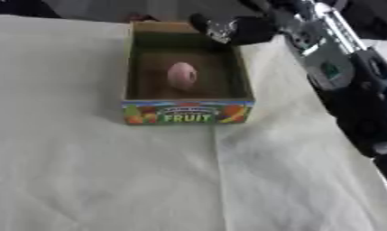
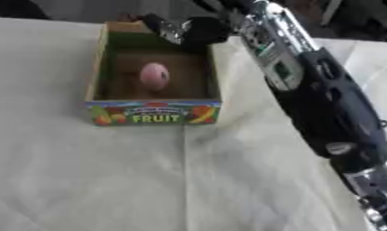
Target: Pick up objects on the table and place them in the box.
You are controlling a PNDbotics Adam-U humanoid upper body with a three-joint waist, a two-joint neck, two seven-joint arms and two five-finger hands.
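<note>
A pink object (image 1: 182, 75) lies inside the box (image 1: 186, 113). The right hand (image 1: 232, 30) is seen over the box's far right corner; its fingers are apart. Placing seems done; withdrawal is judged next.

Head stereo pair, looking down, both sharing the box (image 1: 186, 113)
</note>
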